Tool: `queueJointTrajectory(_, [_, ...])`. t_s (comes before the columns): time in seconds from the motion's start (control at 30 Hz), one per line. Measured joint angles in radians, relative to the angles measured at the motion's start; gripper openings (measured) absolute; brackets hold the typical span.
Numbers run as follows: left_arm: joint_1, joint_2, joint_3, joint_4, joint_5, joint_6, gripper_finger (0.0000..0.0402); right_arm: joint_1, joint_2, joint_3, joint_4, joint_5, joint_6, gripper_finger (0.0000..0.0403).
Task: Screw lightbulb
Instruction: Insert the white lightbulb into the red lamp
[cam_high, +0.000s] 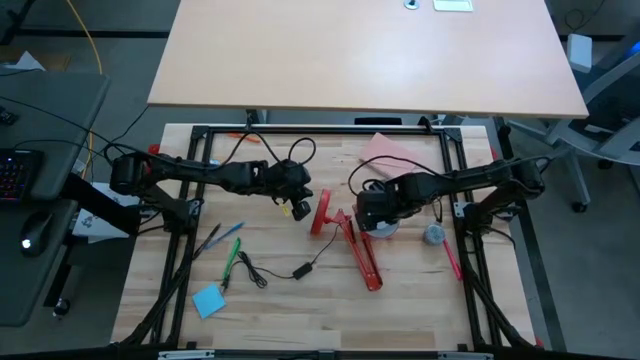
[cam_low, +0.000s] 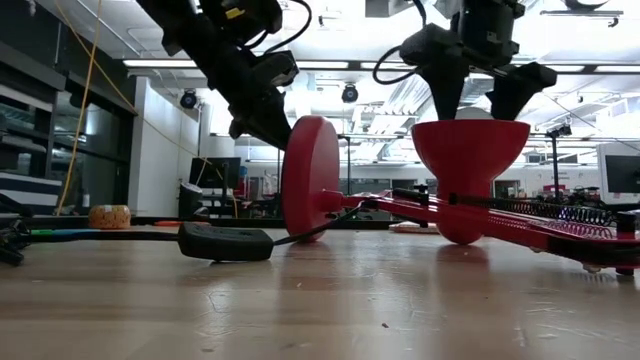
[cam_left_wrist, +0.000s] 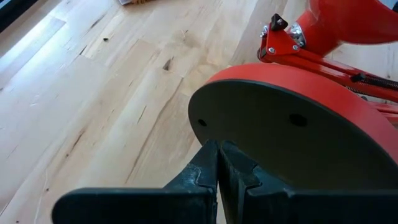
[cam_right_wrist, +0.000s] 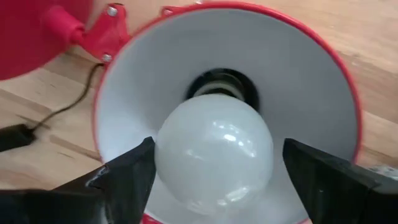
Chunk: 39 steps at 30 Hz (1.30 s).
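A red desk lamp lies on the table. Its round base (cam_high: 325, 212) stands on edge, and its shade (cam_low: 470, 160) opens upward. The white lightbulb (cam_right_wrist: 214, 155) sits in the socket inside the shade's white interior (cam_right_wrist: 298, 74). My right gripper (cam_right_wrist: 217, 146) is open above the shade, pointing down, with one finger on each side of the bulb. My left gripper (cam_left_wrist: 219, 163) is shut at the base's underside (cam_left_wrist: 292, 143), close to its rim. In the low view my left gripper (cam_low: 268, 128) meets the upper part of the disc. My left gripper presses its shut fingertips (cam_left_wrist: 211, 155) against the underside of the lamp base near the rim (cam_left_wrist: 208, 134), coming slantwise from above and from the table's left. The base stands on its edge on the table. My right gripper has one finger (cam_right_wrist: 134, 171) close against the bulb's side (cam_right_wrist: 163, 149). I cannot tell whether it touches.
The lamp's red arm (cam_high: 362, 258) runs toward the near edge. Its black cord and switch (cam_high: 300, 270) lie at near left. Pens (cam_high: 228, 245) and a blue note (cam_high: 208, 300) are at the left, a pink sheet (cam_high: 385, 150) at the far side and a small grey round object (cam_high: 433, 235) at the right.
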Motion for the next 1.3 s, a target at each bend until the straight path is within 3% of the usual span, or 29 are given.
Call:
queueJointTrajectory(0.27, [0.000,0.000,0.000,0.000,-0.001,0.000,0.0000,0.000,0.000,0.000,-0.024,0.004,0.000,0.0393])
queueJointTrajectory(0.67, [0.000,0.000,0.000,-0.001,-0.002,0.000,0.0000,-0.002,-0.052,0.000,0.004,-0.019,-0.156,0.0399])
queueJointTrajectory(0.87, [0.000,0.000,0.000,0.000,-0.002,0.000,0.0000,-0.002,-0.103,0.000,0.067,-0.026,-0.419,0.0399])
queueJointTrajectory(1.1, [0.000,0.000,0.000,0.000,-0.002,-0.001,0.0000,0.009,-0.146,0.000,0.037,-0.028,-1.047,0.0399])
queueJointTrajectory(1.3, [0.000,0.000,0.000,-0.001,-0.001,-0.032,0.0000,0.008,-0.149,0.000,0.026,-0.046,-1.093,0.0399])
